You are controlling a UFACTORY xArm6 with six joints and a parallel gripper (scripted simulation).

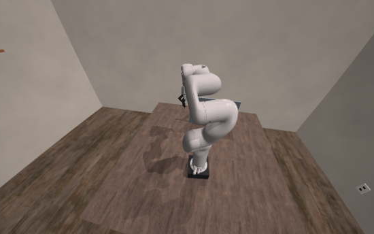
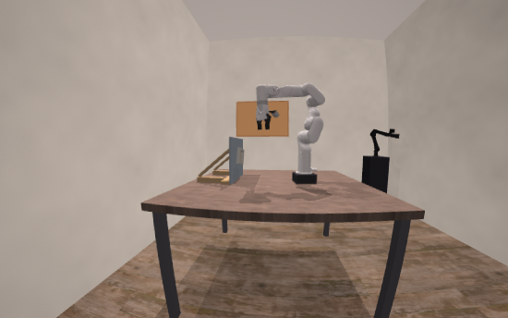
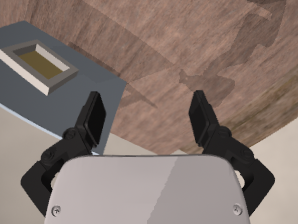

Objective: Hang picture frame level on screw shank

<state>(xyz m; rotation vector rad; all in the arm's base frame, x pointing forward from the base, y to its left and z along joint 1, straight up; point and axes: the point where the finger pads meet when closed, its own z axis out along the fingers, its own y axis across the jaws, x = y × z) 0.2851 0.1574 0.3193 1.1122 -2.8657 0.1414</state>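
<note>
The picture frame (image 2: 240, 156) (image 3: 30, 75), small and pale with an olive inside, is at the robot-facing side of the upright blue-grey board (image 1: 239, 105) (image 2: 234, 159) (image 3: 55, 111). In the wrist view its sides look turned a little against the board's edges; I cannot tell whether it is level. The screw is not visible, so how the frame is seated cannot be told. My gripper (image 1: 183, 104) (image 2: 263, 128) (image 3: 146, 101) is open and empty, pointing down. It is above the board's top edge and off to one side of the frame, touching neither.
The board has a wooden stand (image 2: 212, 164) behind it on the table (image 1: 241, 204) (image 2: 194, 200). The arm hides much of the board in the top view. An orange panel (image 2: 249, 129) and a black arm on a pedestal (image 2: 375, 172) are in the background.
</note>
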